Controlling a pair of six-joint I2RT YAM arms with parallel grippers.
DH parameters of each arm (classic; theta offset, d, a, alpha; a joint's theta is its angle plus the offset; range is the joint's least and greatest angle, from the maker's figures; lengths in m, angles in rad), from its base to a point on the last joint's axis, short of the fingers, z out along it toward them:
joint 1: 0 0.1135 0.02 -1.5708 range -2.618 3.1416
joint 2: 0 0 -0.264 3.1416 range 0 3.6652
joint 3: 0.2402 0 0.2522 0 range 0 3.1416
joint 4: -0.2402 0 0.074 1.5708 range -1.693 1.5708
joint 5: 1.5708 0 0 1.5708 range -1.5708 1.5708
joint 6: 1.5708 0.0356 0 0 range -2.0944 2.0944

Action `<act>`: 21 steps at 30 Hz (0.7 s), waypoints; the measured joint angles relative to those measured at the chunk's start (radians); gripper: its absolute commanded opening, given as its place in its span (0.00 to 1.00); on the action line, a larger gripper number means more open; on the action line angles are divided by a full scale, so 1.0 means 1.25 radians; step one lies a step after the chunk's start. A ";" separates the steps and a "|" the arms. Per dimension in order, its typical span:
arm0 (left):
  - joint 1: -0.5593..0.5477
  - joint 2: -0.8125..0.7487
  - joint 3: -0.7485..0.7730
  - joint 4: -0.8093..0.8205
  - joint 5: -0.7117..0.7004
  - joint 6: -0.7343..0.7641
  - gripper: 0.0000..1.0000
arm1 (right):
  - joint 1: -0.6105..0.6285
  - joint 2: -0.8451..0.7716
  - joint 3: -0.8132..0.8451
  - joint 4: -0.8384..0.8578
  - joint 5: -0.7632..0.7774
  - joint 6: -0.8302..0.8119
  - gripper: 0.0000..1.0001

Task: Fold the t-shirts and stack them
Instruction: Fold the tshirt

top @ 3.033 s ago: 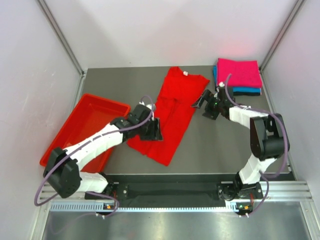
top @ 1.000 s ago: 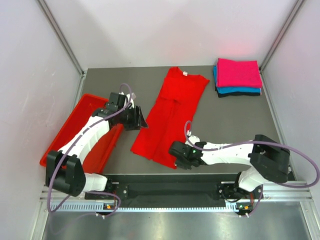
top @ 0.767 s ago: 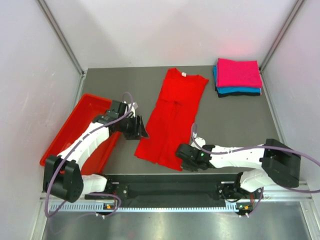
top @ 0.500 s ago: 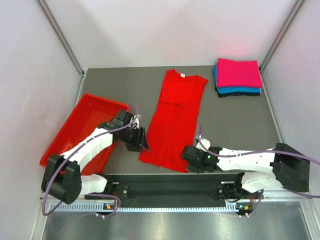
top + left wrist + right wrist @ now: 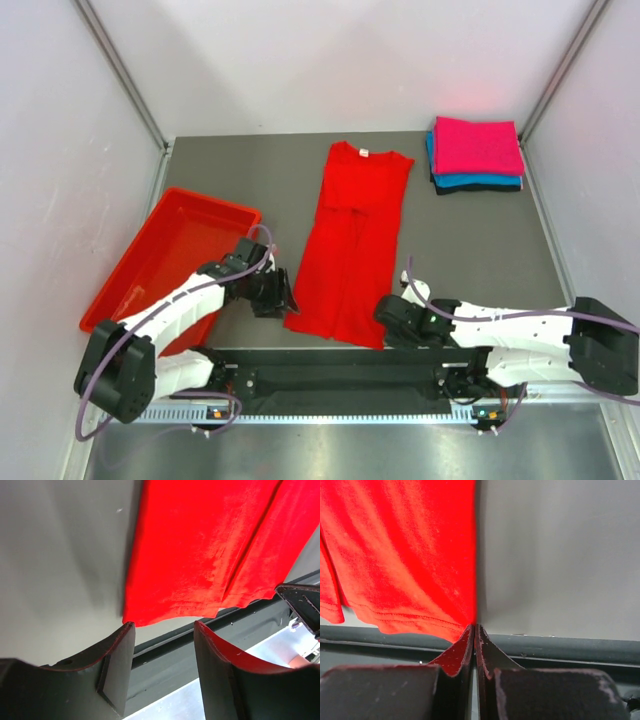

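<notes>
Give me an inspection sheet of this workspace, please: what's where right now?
Surface: grey table, flat.
Job's things: red t-shirt spread lengthwise mid-table; pink t-shirt tops a folded stack over teal t-shirt and black t-shirt, far right.
Clutter: red tray, left side.
Grippers: left gripper open at the red t-shirt's near-left corner; right gripper shut on its near-right corner.
Cables: purple cables loop along both arms.
Surroundings: pale walls, metal corner posts.

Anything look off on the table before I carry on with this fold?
Nothing alarming. The red shirt has a wavy near hem that sits right at the near edge of the table. The right gripper is shut on one corner, and the left gripper is open beside the other. The red tray lies at a slant.
</notes>
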 measured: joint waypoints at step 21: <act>-0.041 0.014 -0.049 0.057 -0.080 -0.051 0.53 | 0.007 -0.010 -0.014 0.013 -0.014 0.027 0.36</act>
